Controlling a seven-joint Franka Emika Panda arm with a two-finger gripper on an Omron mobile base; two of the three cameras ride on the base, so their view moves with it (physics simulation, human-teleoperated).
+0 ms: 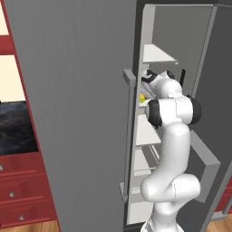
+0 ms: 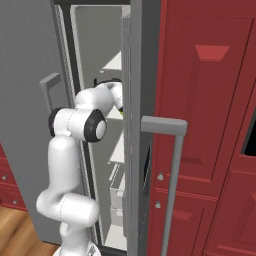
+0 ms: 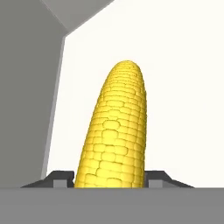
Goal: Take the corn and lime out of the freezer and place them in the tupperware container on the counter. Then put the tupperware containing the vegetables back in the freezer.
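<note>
The corn (image 3: 116, 131), a bright yellow cob, stands up between my gripper's (image 3: 109, 177) two dark fingertips (image 3: 59, 177) in the hand view, and both tips press against its sides. It lies against a pale inner shelf wall of the freezer (image 1: 68, 113). From the left base view my arm reaches past the open grey door into the shelves, with a spot of the yellow corn (image 1: 142, 97) at the hand. The lime and the tupperware container are out of view.
The freezer's open door with its vertical bar handle (image 1: 129, 136) stands close on the arm's right. Pale shelves (image 1: 156, 54) sit above and below the hand. The black counter (image 1: 16, 127) over red drawers lies far left. Tall red cabinets (image 2: 210, 125) flank the freezer's right.
</note>
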